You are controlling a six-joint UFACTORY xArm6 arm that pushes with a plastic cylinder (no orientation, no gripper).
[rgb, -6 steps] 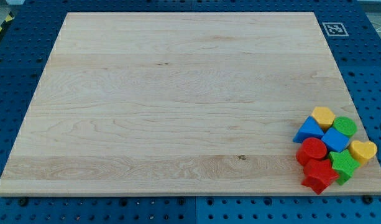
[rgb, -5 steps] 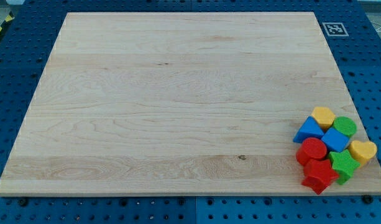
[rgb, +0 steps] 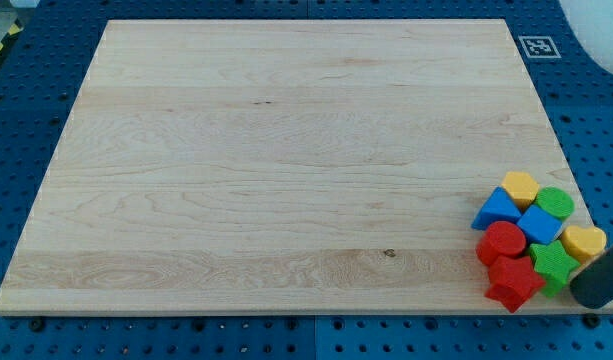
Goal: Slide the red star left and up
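Note:
The red star lies at the board's bottom right corner, at the bottom of a tight cluster of blocks. A red cylinder touches it from above and a green star sits at its right. My dark rod enters from the view's right edge, and its tip stands just right of the green star, a little right of the red star. A yellow heart lies just above the tip.
The cluster also holds a blue triangular block, a blue cube, a yellow hexagon-like block and a green cylinder. The wooden board ends close below and right of the cluster. A fiducial tag sits at the top right.
My rod has come into view at the bottom right, next to the green star and yellow heart. The blocks have not visibly moved.

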